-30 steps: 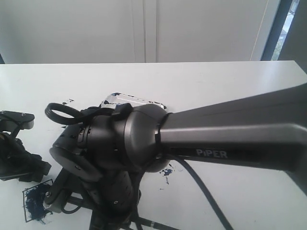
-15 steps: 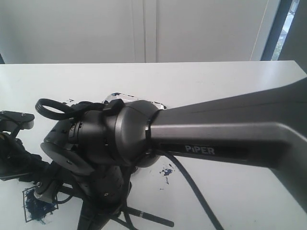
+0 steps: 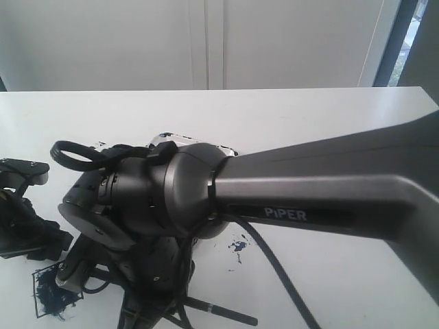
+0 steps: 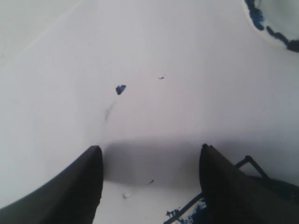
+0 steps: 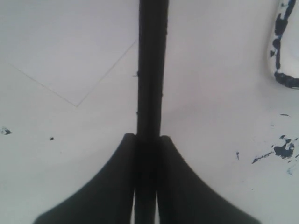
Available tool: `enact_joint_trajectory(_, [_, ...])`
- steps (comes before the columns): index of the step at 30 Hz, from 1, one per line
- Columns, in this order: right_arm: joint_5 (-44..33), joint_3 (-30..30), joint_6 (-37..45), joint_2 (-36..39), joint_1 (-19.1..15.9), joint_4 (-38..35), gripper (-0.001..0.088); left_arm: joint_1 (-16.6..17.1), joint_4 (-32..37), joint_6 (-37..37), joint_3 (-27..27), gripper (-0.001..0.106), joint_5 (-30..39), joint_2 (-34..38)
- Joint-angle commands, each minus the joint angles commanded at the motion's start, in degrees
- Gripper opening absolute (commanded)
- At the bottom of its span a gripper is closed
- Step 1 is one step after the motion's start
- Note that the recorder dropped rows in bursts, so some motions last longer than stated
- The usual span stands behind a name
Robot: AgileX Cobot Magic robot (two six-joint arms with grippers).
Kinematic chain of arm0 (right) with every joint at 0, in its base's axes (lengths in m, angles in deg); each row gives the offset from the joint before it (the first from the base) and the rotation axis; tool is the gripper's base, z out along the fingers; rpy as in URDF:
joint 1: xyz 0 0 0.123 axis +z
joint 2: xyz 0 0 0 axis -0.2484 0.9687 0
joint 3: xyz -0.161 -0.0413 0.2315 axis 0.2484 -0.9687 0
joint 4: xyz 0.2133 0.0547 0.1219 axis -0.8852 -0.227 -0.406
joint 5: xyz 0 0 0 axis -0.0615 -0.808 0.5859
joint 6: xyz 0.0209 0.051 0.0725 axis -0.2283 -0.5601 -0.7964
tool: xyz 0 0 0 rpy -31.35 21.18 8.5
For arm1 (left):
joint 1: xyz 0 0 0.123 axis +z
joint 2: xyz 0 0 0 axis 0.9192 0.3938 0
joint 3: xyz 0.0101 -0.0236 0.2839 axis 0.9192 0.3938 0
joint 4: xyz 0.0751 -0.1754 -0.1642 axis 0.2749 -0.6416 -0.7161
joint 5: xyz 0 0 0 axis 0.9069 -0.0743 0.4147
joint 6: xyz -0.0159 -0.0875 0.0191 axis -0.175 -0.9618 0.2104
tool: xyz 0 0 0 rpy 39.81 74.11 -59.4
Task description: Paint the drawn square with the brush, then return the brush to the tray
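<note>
On the white counter (image 3: 329, 116), the right arm (image 3: 322, 199) reaches across the middle and hides most of the tray (image 3: 180, 141). A careless swing back could knock the tray. The drawn square (image 3: 51, 291), daubed dark, lies at the exterior view's lower left, near the left end effector (image 4: 150, 150), whose jaws stand wide and empty. The right end effector (image 5: 148, 138) pinches the brush (image 5: 152, 70) narrowly. The slim handle could twist or slip in that grip, smearing paint past the outline.
</note>
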Motion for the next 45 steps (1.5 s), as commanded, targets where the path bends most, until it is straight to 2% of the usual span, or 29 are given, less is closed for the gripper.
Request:
enact_joint_trajectory(4, [-2.14,0.0,1.23,0.0,0.0,-0.94,0.0,0.0,0.0,0.0,0.0,0.064,0.0,0.0])
enact_joint_trajectory(11, [-2.14,0.0,6.3,-0.11,0.0,-9.48,0.0,0.0,0.0,0.0,0.0,0.064,0.0,0.0])
enact_joint_trajectory(21, [-2.14,0.0,6.9,-0.11,0.0,-10.65,0.0,0.0,0.0,0.0,0.0,0.064,0.0,0.0])
enact_joint_trajectory(29, [-2.14,0.0,7.31,-0.11,1.85,-11.73,0.0,0.0,0.0,0.0,0.0,0.064,0.22,0.0])
enact_joint_trajectory(36, [-0.08,0.0,7.16,0.38,1.85,-11.38,0.0,0.0,0.0,0.0,0.0,0.064,0.22,0.0])
enact_joint_trajectory(42, [2.24,0.0,2.49,2.95,1.85,-5.24,0.0,0.0,0.0,0.0,0.0,0.064,0.22,0.0])
enact_joint_trajectory(45, [3.28,0.0,2.39,4.0,1.74,-4.86,0.0,0.0,0.0,0.0,0.0,0.064,0.22,0.0])
